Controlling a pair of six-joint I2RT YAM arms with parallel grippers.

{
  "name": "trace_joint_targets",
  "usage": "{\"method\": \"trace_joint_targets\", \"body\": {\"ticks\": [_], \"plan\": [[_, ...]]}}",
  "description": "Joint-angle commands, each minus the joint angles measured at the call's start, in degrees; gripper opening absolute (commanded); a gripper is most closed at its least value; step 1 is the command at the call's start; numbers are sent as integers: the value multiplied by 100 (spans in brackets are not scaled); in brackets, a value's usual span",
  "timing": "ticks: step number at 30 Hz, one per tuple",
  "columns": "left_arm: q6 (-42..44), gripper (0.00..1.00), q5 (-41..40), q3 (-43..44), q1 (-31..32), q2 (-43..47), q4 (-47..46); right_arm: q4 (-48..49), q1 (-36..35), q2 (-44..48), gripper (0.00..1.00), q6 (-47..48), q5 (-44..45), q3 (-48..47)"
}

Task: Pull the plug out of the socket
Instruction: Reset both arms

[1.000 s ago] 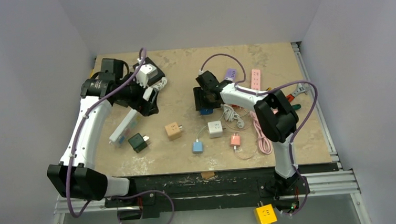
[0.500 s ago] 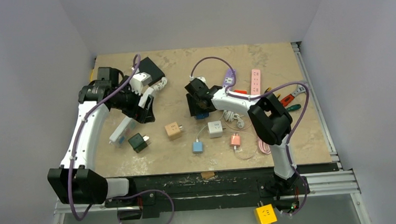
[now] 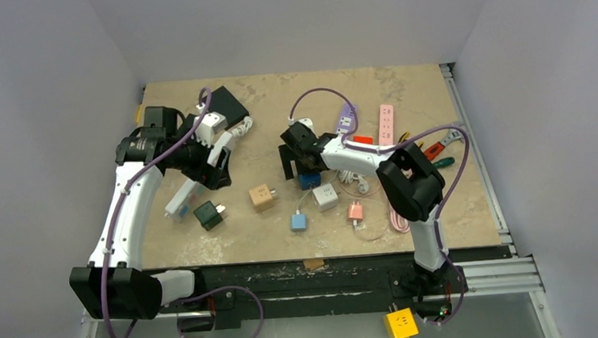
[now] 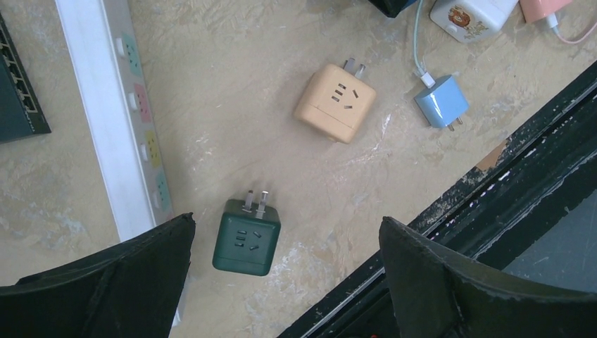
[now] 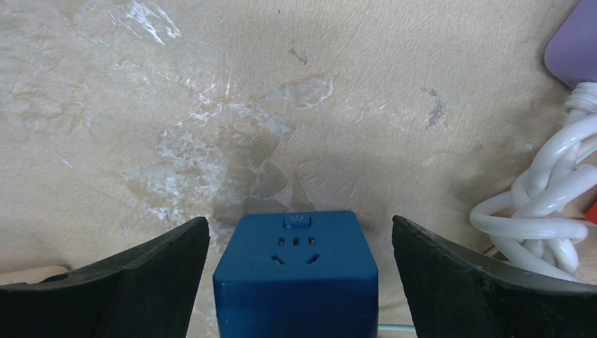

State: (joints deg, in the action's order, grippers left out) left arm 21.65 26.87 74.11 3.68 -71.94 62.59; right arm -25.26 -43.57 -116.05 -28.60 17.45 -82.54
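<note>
The right gripper (image 5: 299,232) stands with its jaws spread wide, gripping nothing. The blue cube socket (image 5: 296,282) sits on the board directly between its two fingers, with a sliver of gap on either side in the wrist view. Its upper face, with a power button and a set of slots, is turned toward the camera. From above, the cube lies just on the near side of this gripper (image 3: 299,157). A coiled white cable (image 5: 556,204) lies just to the gripper's right.

The left gripper (image 4: 285,225) is also wide open and holds nothing. It hovers above a dark green cube socket (image 4: 246,237), with a long white power strip (image 4: 112,120) to its left. A tan cube socket (image 4: 336,103) and a light-blue charger (image 4: 441,102) lie beyond it.

The surface is a beige marbled board (image 3: 433,88), scuffed with pale patches. Pale grey walls stand on three sides, and a black rail (image 3: 303,272) runs along the near edge.

Counted from above, there are four cube sockets on the board: blue, green, tan and white (image 3: 325,196). There are three strips: white, pink (image 3: 386,121) and purple (image 3: 346,118). There are two small chargers, light-blue and salmon (image 3: 354,211).
</note>
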Motion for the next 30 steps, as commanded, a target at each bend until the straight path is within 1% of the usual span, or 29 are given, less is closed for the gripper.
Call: {"method": "trace_joint_targets", "body": {"ticks": [1,5,8,11,14,18,21,24,26,27,29,30], "plan": [[-7,100,-4,1,-47,87,-159,68,-43,567,99,89,276,-27],[-32,100,-87,16,-52,109,-188,14,-37,935,99,141,261,-66],[-161,100,-239,-1,-56,98,-275,-47,-25,1375,99,290,346,-7],[-285,100,-324,-53,-119,47,-403,-38,120,2018,99,358,448,274],[-444,100,-273,-155,-336,110,-655,75,477,2760,99,381,636,790],[-453,100,-216,-83,-952,161,-792,361,1267,3904,99,328,873,1671],[-428,100,-121,56,-1698,176,-901,536,2075,4588,99,289,765,2236],[-435,100,52,189,-2436,111,-1104,833,2768,5223,99,299,892,2787],[-670,100,118,186,-2884,49,-1375,1065,3196,5517,99,281,994,3150],[-851,100,36,131,-3003,10,-1573,1167,3343,5602,99,345,1124,3306],[-1100,100,-383,2,-3040,-81,-1857,1343,3500,5604,99,476,1639,3532],[-1140,100,-339,-157,-3040,-73,-1987,1396,3545,5527,99,511,1868,3613]]}}
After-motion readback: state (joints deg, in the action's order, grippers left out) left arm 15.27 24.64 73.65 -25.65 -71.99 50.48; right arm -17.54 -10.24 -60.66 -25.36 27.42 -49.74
